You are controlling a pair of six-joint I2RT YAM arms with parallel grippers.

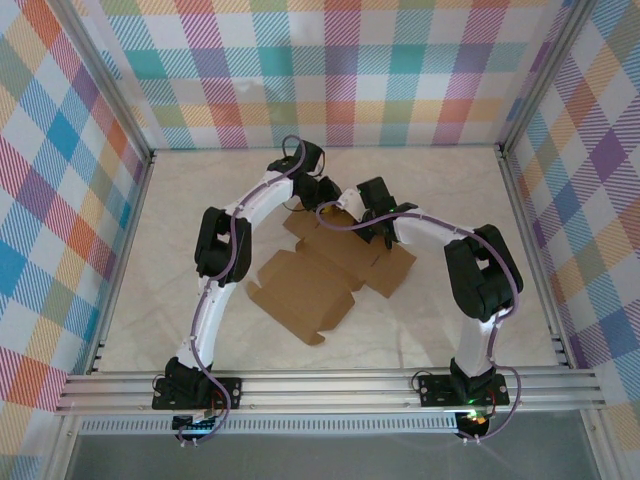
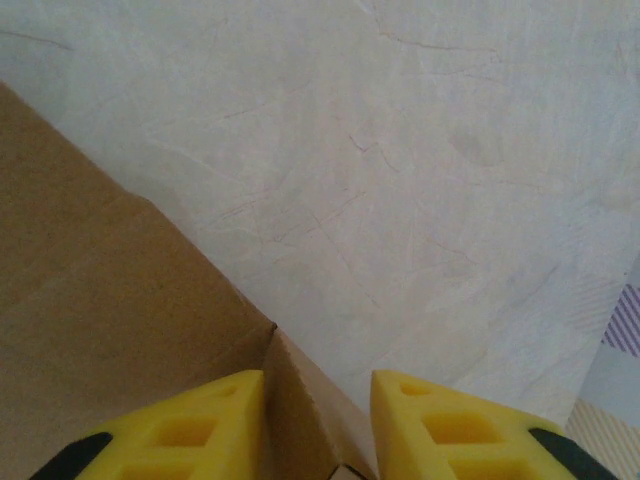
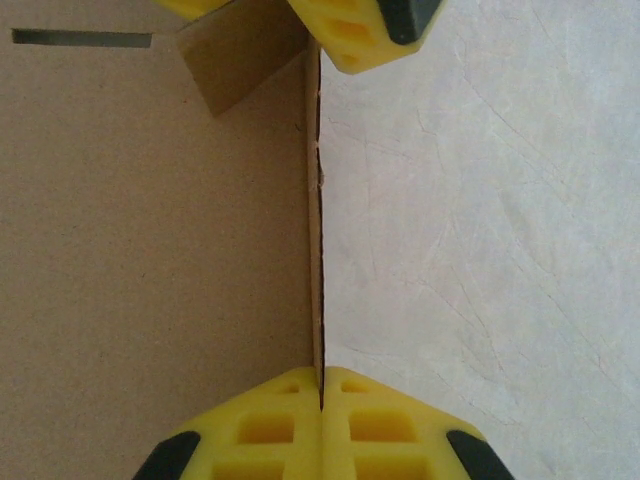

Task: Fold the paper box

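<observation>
The paper box (image 1: 320,280) lies as a mostly flat brown cardboard sheet with flaps in the middle of the table. Both grippers are at its far edge. My left gripper (image 2: 318,400) has a raised, slanted flap (image 2: 290,375) between its yellow fingers, which sit loosely around it. The sheet's panel (image 2: 100,300) spreads to the left of that flap. My right gripper (image 3: 322,385) is shut on the thin upright edge of a side wall (image 3: 314,250) of the box (image 3: 150,250). In the right wrist view, the left gripper's fingers (image 3: 350,30) stand open around the flap at the top.
The table top (image 1: 450,200) is cream and slightly creased. Checked walls (image 1: 60,200) close in three sides, and aluminium rails (image 1: 330,385) run along the near edge by the arm bases. A narrow slot (image 3: 80,38) is cut in the cardboard panel.
</observation>
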